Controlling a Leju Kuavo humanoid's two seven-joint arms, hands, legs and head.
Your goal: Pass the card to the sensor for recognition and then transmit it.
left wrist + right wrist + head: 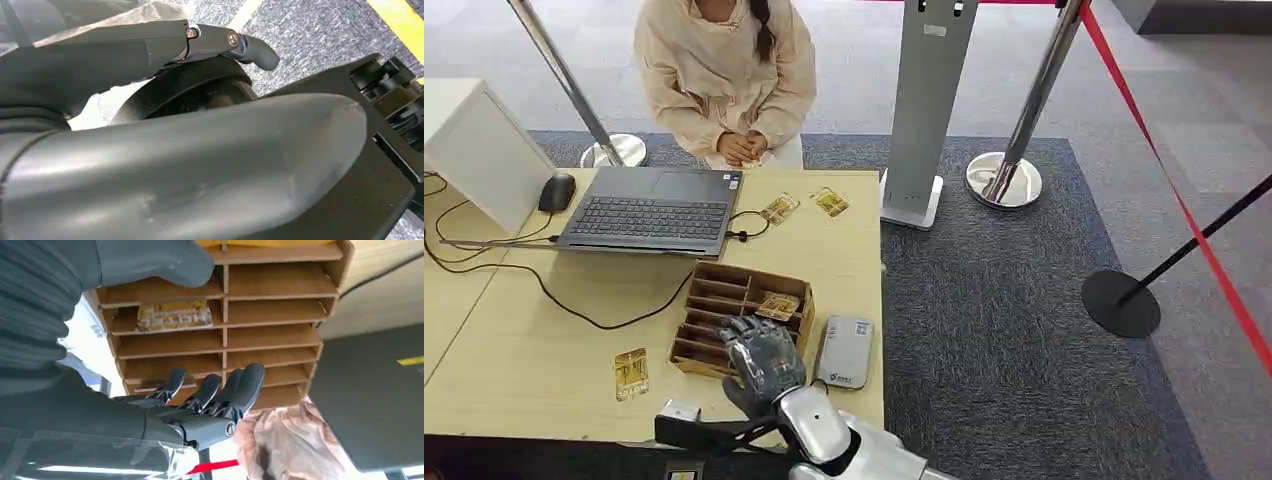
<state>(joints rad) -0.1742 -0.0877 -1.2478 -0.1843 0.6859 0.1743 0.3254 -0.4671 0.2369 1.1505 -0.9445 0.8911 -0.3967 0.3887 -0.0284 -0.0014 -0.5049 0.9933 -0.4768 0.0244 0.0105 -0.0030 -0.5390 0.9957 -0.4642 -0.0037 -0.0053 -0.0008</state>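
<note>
The card (778, 305) I want lies flat in a far compartment of the wooden slotted organizer (714, 300), which sits toward the tabletop's (524, 360) right edge; I judge it thin, light, stiff and slick, so I'd catch an exposed edge between thumb and fingers, not press down on its face. My right hand (762, 355) hovers over the organizer's near rows, fingers apart and holding nothing. The grey card reader (845, 352) lies just beside the organizer, near the right edge. My left hand (190, 165) is too close to its own camera; I cannot tell its state.
</note>
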